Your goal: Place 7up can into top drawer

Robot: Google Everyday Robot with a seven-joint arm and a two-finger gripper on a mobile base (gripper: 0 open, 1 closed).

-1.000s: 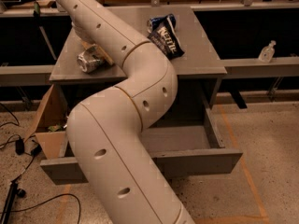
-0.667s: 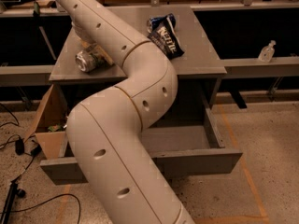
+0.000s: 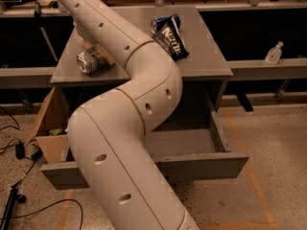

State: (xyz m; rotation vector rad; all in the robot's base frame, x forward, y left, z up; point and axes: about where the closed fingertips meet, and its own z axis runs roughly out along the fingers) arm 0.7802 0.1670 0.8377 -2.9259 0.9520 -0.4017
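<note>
The 7up can (image 3: 88, 62), silvery with green marks, lies on its side at the left edge of the grey cabinet top (image 3: 201, 56). My gripper (image 3: 99, 52) comes down from the top left, mostly hidden behind my own white arm (image 3: 139, 85), and sits right against the can's far side. The top drawer (image 3: 206, 168) is pulled open below the cabinet top, and my arm crosses over its left half. The bare drawer floor (image 3: 184, 140) shows on the right.
A dark blue can (image 3: 164, 22) and a dark snack bag (image 3: 173, 41) lie at the back middle of the cabinet top. An open cardboard box (image 3: 47, 128) stands left of the drawer. A small bottle (image 3: 273, 54) sits on the right ledge. Cables (image 3: 19, 150) lie on the floor at the left.
</note>
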